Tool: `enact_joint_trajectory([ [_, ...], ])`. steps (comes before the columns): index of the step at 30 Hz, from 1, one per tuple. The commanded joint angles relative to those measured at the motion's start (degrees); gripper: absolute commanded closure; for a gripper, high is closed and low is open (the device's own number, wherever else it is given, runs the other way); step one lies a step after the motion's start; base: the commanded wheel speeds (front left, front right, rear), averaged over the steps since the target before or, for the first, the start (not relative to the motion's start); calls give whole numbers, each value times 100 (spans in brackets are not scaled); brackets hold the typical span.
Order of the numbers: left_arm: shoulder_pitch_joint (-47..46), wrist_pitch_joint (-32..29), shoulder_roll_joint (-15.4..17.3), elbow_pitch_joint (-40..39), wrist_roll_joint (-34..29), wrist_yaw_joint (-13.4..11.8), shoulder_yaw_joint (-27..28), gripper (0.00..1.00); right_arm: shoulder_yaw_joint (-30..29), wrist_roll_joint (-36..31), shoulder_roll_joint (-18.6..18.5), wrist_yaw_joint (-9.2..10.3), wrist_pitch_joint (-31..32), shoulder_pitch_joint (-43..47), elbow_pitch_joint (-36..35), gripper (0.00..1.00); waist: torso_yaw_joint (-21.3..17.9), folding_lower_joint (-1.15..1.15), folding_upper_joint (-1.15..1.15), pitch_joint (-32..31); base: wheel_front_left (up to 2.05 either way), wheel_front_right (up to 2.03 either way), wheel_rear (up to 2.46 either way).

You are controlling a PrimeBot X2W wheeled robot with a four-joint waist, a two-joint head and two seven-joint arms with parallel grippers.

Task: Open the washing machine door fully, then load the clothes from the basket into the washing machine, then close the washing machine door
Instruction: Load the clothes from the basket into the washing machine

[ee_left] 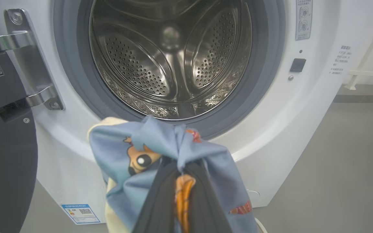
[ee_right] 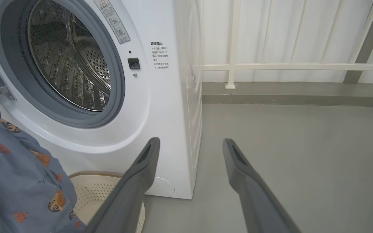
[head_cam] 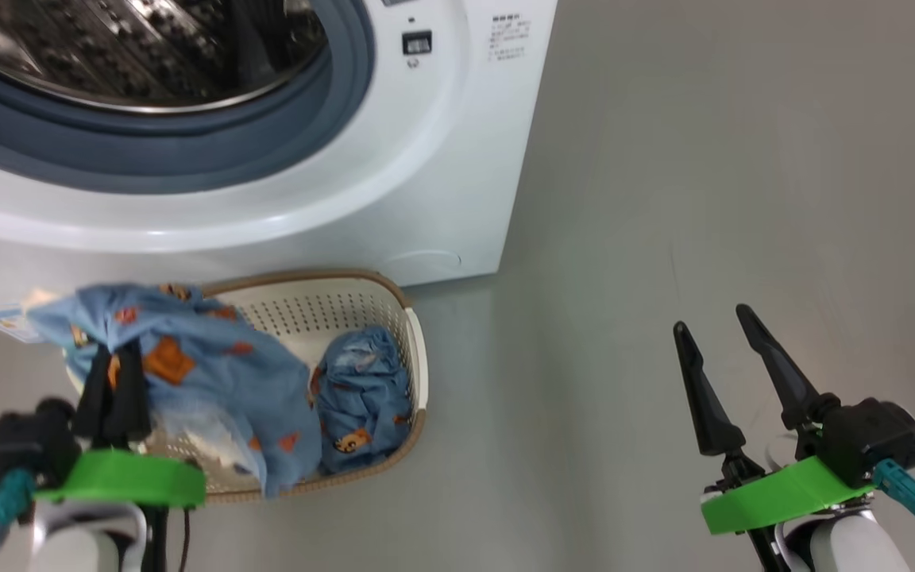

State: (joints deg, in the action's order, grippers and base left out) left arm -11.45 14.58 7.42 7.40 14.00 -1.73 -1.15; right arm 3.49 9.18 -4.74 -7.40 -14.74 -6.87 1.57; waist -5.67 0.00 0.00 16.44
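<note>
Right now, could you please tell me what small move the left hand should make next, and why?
Probably lift the left hand up and forward toward the drum. It is shut on a blue garment that hangs over the basket. The washing machine door stands open to one side, and the drum opening sits above the cloth, so it seems to need more height first.

Floor: smooth plain grey, faint scuffs, soft even light. Far side: low grey kerb along the base of a white ribbed wall. White rail stands on the kerb, just before the wall. Dark grey post at right.
</note>
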Motion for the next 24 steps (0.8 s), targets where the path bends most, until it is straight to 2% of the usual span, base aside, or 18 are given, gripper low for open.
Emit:
enact_joint_trajectory([
  [1,-245,32,153,-78,20,14,197,100,161,-43,6,-9,-26,-131,-155,0,-99,0,0,221,0,0,0],
  [11,-1768,-79,564,778,-26,334,93,100,281,-48,26,-9,-26,-395,-130,0,-294,0,0,538,0,0,0],
  [18,-2981,-460,987,1455,-158,518,-40,100,383,-10,39,-9,-26,-512,-82,0,-504,0,0,624,0,0,0],
  [24,-3978,-741,1192,2202,-168,617,-127,100,446,16,47,-9,-26,-567,-81,0,-703,0,0,798,0,0,0],
])
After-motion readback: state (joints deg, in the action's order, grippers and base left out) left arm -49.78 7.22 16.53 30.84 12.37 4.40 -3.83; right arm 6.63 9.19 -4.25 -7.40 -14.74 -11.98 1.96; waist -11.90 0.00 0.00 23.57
